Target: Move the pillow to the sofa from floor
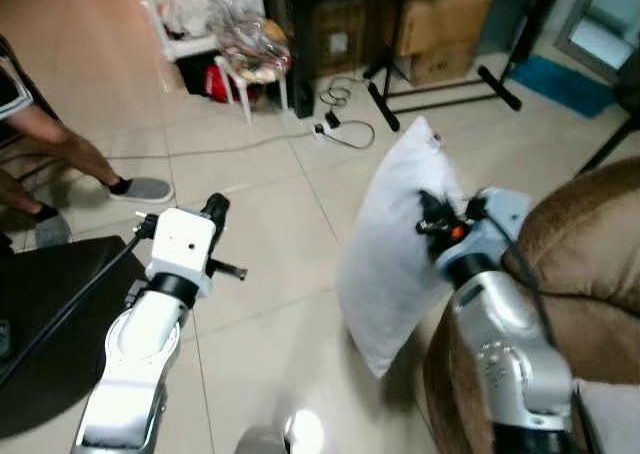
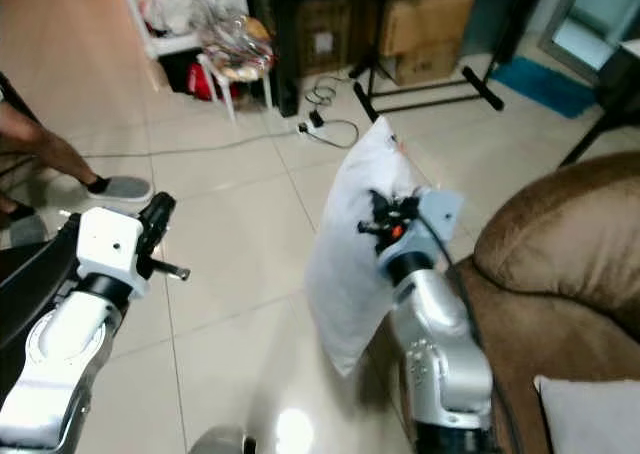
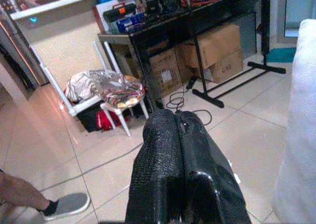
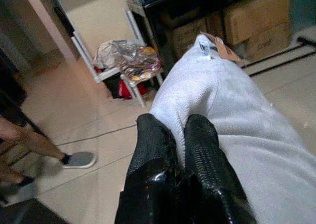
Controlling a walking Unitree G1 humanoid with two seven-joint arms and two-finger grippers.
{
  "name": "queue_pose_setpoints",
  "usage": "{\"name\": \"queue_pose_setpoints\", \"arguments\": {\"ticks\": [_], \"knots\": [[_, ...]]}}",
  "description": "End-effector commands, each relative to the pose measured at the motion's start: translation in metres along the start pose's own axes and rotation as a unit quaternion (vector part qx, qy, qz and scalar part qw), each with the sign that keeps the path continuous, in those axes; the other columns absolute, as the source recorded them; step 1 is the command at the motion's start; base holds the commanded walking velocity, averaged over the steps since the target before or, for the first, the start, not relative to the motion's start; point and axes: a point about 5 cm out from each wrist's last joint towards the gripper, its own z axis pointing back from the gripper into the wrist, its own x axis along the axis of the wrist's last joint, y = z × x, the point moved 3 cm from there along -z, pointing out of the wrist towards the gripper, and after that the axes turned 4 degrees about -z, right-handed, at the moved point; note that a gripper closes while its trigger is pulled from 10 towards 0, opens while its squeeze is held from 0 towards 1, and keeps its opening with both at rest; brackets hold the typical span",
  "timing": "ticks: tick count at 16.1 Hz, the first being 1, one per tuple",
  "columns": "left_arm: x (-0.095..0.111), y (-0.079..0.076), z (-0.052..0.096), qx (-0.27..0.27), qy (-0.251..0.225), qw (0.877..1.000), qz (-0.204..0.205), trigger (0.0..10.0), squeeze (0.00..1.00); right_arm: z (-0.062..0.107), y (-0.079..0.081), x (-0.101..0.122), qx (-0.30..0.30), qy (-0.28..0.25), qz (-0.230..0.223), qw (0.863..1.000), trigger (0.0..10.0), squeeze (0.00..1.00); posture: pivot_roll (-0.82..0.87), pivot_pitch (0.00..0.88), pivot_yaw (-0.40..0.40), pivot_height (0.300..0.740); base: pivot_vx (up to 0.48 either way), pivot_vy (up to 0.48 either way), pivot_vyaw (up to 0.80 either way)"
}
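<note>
On the left, a person's foot in a grey shoe (image 1: 145,188) rests on the tiled floor (image 1: 260,274), and the left claw (image 3: 182,150) is held up with its two black fingers pressed together, holding nothing. In the middle, the right claw (image 4: 177,135) pinches the white pillow (image 1: 395,244), which hangs up off the floor just beside the brown sofa (image 1: 590,234), likely so it can be swung onto the seat. A small tag (image 4: 204,47) is on the pillow's corner, too blurry to read, and a cardboard box (image 3: 217,46) far behind has small print I cannot read for sure.
</note>
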Motion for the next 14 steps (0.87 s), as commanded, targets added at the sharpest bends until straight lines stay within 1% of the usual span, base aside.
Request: {"name": "queue_pose_setpoints", "arguments": {"ticks": [1, 3, 10, 11, 13, 14], "knots": [[0.0, -0.001, -0.002, -0.001, 0.002, 1.0, -0.001, 10.0, 0.0, 0.001, -0.003, 0.007, -0.007, -0.014, -0.01, 1.0, 10.0, 0.0, 0.03, 0.024, 0.033, 0.74, 0.0, 0.412, -0.75], [0.0, 0.0, -0.003, -0.002, 0.004, 1.0, -0.004, 10.0, 0.0, 0.002, -0.007, 0.005, -0.016, -0.011, -0.01, 1.0, 10.0, 0.0, 0.03, 0.026, 0.039, 0.74, 0.0, 0.439, -0.8], [0.0, 0.001, -0.005, -0.003, 0.005, 1.0, -0.005, 10.0, 0.0, 0.002, -0.007, 0.002, -0.022, -0.008, -0.014, 1.0, 10.0, 0.0, 0.03, 0.017, 0.048, 0.74, 0.0, 0.408, -0.8], [0.0, 0.003, -0.005, 0.007, 0.006, 1.0, 0.003, 10.0, 0.0, 0.001, -0.005, 0.001, -0.019, -0.002, 0.001, 1.0, 10.0, 0.0, 0.04, 0.014, 0.047, 0.74, 0.0, 0.0, 0.0], [-0.003, 0.005, -0.005, 0.009, 0.011, 1.0, 0.001, 10.0, 0.0, 0.0, -0.002, -0.003, -0.009, 0.009, 0.006, 1.0, 10.0, 0.0, 0.04, 0.012, 0.045, 0.74, 0.0, 0.0, 0.0], [-0.003, 0.005, -0.004, 0.007, 0.007, 1.0, 0.008, 10.0, 0.0, -0.001, 0.0, -0.003, -0.002, 0.007, 0.005, 1.0, 10.0, 0.0, 0.04, 0.012, 0.044, 0.74, 0.0, 0.0, 0.0]]}}
